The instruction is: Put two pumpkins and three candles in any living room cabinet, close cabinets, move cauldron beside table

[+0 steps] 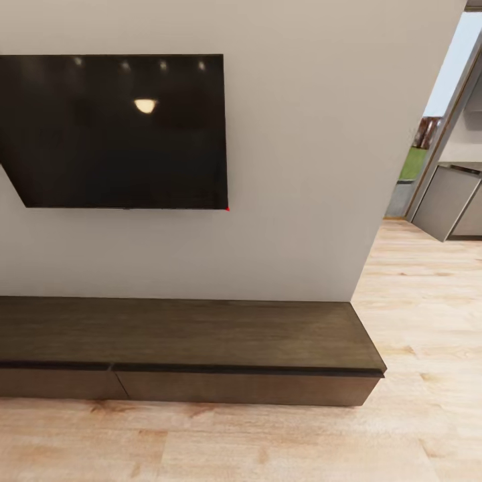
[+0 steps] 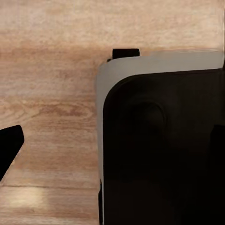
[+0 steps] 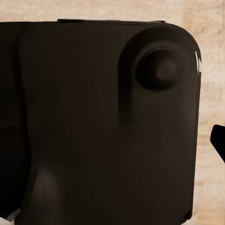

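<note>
The long, low dark brown cabinet [image 1: 201,335] runs along the wall under a black TV [image 1: 120,130]. Its two visible flat fronts [image 1: 234,388] are closed and its top is bare. Pumpkins, candles and the cauldron are out of view. In the left wrist view, my left gripper [image 2: 114,143] hangs over the wood floor, with one dark fingertip [image 2: 10,146] at the picture's edge. In the right wrist view, my right gripper [image 3: 112,140] likewise shows one fingertip [image 3: 218,140] at the edge. Both grippers look open, with nothing between the fingers.
My own black base [image 2: 159,150] lies below both wrist cameras. The pale wall [image 1: 301,167] ends at the cabinet's right end. Past it, light wood floor [image 1: 428,321] leads through an opening toward grey kitchen units [image 1: 445,201].
</note>
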Controlling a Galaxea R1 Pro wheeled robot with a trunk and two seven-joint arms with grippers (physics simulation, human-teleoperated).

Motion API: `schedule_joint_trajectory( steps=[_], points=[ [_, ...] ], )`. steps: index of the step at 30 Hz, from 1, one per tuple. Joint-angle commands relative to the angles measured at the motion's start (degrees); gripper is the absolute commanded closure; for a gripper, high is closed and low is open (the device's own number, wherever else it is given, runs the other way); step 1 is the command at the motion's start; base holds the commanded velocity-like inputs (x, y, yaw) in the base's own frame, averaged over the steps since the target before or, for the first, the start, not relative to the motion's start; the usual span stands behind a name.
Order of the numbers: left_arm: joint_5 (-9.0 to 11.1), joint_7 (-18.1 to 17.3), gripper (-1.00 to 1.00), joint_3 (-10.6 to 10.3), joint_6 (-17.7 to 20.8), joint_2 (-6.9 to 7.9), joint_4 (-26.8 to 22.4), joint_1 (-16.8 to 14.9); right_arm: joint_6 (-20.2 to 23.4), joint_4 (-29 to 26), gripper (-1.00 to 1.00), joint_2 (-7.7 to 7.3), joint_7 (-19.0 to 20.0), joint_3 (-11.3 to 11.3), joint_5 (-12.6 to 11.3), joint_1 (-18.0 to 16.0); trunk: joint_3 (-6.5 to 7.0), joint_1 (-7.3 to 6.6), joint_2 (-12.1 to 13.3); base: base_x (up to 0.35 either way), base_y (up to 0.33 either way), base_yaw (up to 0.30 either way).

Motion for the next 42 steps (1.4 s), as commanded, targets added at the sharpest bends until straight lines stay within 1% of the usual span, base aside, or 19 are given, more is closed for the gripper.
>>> schedule_joint_trajectory(
  steps=[1,3,4,5,6,8,9,13,16,19,22,24,29,33,36,37,38,39,42],
  points=[
    [0.1,-0.1,-1.00,0.0,0.1,0.03,-1.3,0.0,-0.2,-0.1,-1.00,-0.03,-0.1,0.0,-0.1,0.0,-0.05,0.00,0.0,0.000,0.000,0.000],
    [0.1,-0.1,-1.00,0.1,0.7,-0.05,-4.3,0.0,-0.2,-0.2,-1.00,-0.21,-0.3,0.0,-0.2,0.0,-0.05,0.00,0.0,0.000,0.000,0.000],
    [0.1,-0.1,-1.00,0.0,5.4,-0.24,-10.9,0.0,0.1,-0.4,-1.00,-0.16,-0.7,0.1,-0.2,0.0,-0.05,0.00,0.0,0.000,0.000,0.000],
    [0.1,-0.2,-1.00,0.0,8.3,-0.25,-13.9,0.0,0.3,-1.1,-1.00,-0.10,-0.9,0.1,-0.1,0.0,-0.05,0.00,0.0,0.000,0.000,0.000],
    [0.1,-0.2,-1.00,0.0,9.8,-0.26,-15.5,0.0,0.4,-1.8,-1.00,-0.08,-0.9,0.1,-0.1,-0.1,-0.05,0.00,0.0,0.000,0.000,0.000],
    [0.2,-0.3,-1.00,0.1,15.7,-0.30,-22.1,0.0,1.4,-6.6,-1.00,-0.10,-1.0,0.1,-0.2,-0.1,-0.05,0.00,0.0,0.000,0.000,0.000],
    [0.2,-0.3,-1.00,0.0,19.2,-0.41,-26.7,0.0,3.6,-10.8,-1.00,-0.13,-1.1,0.1,-0.3,-0.1,-0.05,0.00,0.0,0.000,0.000,0.000],
    [0.3,-0.3,-1.00,0.1,24.2,-0.66,-34.7,-0.1,12.4,-19.9,-1.00,-0.06,-1.2,0.1,-0.3,-0.1,-0.05,0.00,0.0,0.000,0.000,0.000],
    [0.3,-0.3,-1.00,0.1,27.7,-0.79,-37.0,-1.0,17.1,-25.7,-1.00,-0.03,-1.3,0.1,-0.3,-0.1,-0.05,0.00,0.0,0.000,0.000,0.000],
    [0.4,-0.3,-1.00,0.1,30.1,-1.16,-37.6,-2.8,19.2,-28.6,-1.00,-0.01,-1.5,0.0,-0.4,-0.1,-0.05,0.00,0.0,0.000,0.000,0.000],
    [0.7,-0.3,-1.00,0.0,31.0,-1.65,-37.6,-4.9,19.8,-29.5,-1.00,0.03,-1.5,0.0,-0.4,-0.5,-0.05,0.00,0.0,0.000,0.000,0.000],
    [0.9,-0.3,-1.00,0.0,31.4,-2.16,-37.5,-6.9,20.1,-30.1,-1.00,0.06,-1.5,0.0,-0.5,-1.6,-0.05,0.00,0.0,0.000,0.000,0.000],
    [1.0,-0.2,-1.00,0.1,33.5,-3.14,-37.4,-9.9,19.8,-30.6,-1.00,0.08,-1.5,-0.1,-0.7,-4.2,-0.05,0.00,0.0,0.000,0.000,0.000],
    [1.3,-0.6,-1.00,0.2,34.4,-3.61,-37.7,-10.8,18.4,-30.7,-1.00,0.12,-1.5,-0.1,-0.8,-5.6,-0.05,0.00,0.0,0.000,0.000,0.000],
    [3.9,-3.6,-1.00,0.1,34.5,-3.59,-38.2,-10.9,16.8,-32.2,-1.00,0.15,-1.4,-0.1,-1.6,-6.0,-0.05,0.00,0.0,0.000,0.000,0.000],
    [5.3,-5.8,-1.00,0.1,34.6,-3.42,-38.2,-11.0,16.4,-32.8,-1.00,0.16,-1.4,-0.1,-2.3,-6.1,-0.05,0.00,0.0,0.000,0.000,0.000],
    [7.0,-9.3,-1.00,0.1,34.5,-3.07,-38.4,-11.0,16.0,-33.3,-1.00,0.16,-1.2,-0.1,-3.9,-6.2,-0.05,0.00,0.0,0.000,0.000,0.000],
    [7.7,-11.2,-1.00,0.1,34.3,-2.76,-38.5,-11.0,15.8,-33.6,-1.00,0.16,-1.1,-0.1,-5.0,-6.2,-0.05,0.00,0.0,0.000,0.000,0.000],
    [8.5,-13.8,-1.00,0.1,34.0,-2.00,-38.5,-11.0,15.5,-33.9,-1.00,0.17,-0.8,-0.1,-6.6,-6.2,-0.05,0.00,0.0,0.000,0.000,0.000]
  ],
)
